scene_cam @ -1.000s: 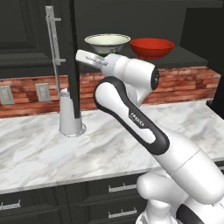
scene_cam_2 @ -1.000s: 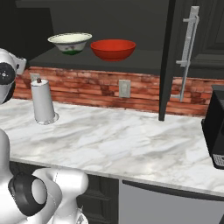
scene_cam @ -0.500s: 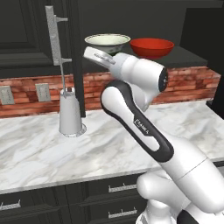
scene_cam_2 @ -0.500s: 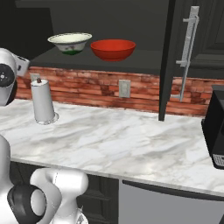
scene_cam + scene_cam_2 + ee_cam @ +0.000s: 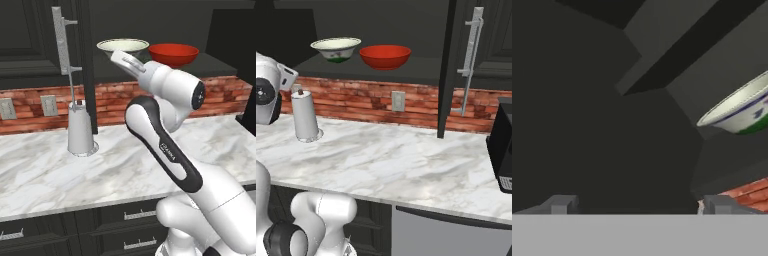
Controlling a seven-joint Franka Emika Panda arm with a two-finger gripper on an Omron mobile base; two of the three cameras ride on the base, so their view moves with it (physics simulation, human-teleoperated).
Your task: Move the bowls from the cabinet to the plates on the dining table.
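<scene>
Cream bowl (image 5: 741, 111): cut off by the right edge in the hand view, up and to the right of the right fingertip (image 5: 716, 204), its foot out of frame; in the left base view the white hand covers part of its near rim. Fingertips: only their tops rise at the bottom of the hand view, wide apart. Black appliance (image 5: 502, 150) and cabinet door handle (image 5: 64, 45): the first cropped by the right edge of the right base view, the second whole, just below the top edge of the left base view.
</scene>
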